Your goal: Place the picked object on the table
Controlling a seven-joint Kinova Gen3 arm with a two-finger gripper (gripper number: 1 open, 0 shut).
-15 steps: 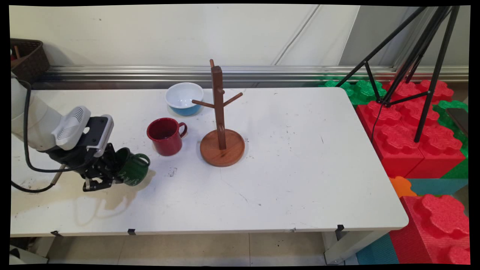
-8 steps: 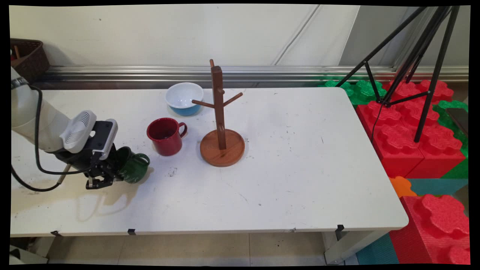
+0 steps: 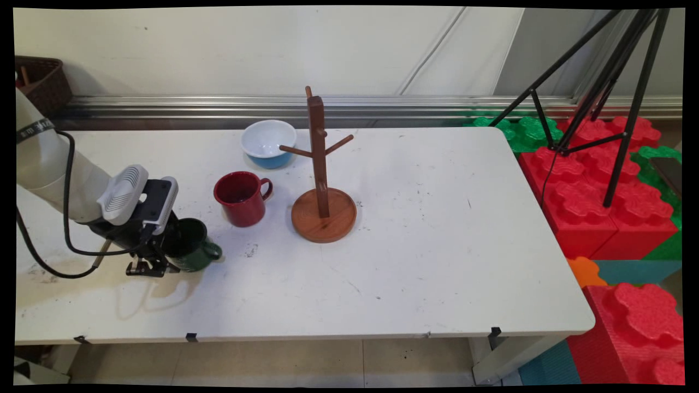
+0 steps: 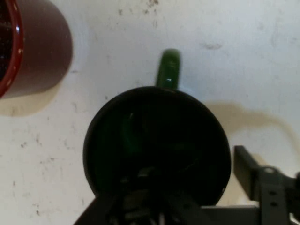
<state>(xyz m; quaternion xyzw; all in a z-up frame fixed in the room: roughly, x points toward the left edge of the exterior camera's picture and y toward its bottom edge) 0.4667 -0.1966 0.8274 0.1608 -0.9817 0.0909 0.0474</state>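
The tool is open at the green mug near the counter's left edge, closer to the near edge than the far one. In the hand view, one finger stands just outside the mug's wall. The other seems to go down inside the dark bowl of the mug, though black on dark green makes that hard to confirm. The mug stands upright, mouth up, with its handle pointing away from the tool toward the counter's right. Whether its base rests on the counter or hangs just above it, I cannot tell.

The red mug stands near, farther in from the left edge and toward the far edge, apart from the green one. Beyond it are the wooden mug tree at the counter's middle and a white-and-blue bowl by the far edge.

A pinch on one side of a rim would be a light hold. The mug's weight would hang off to the side of the fingers, so it would likely swing or slip under any quick turn of the wrist. Steady pressure and slow, level motion would suit such a grip best. The smooth glazed-looking wall gives little friction, and the red mug is close enough that a wide sweep could knock it.
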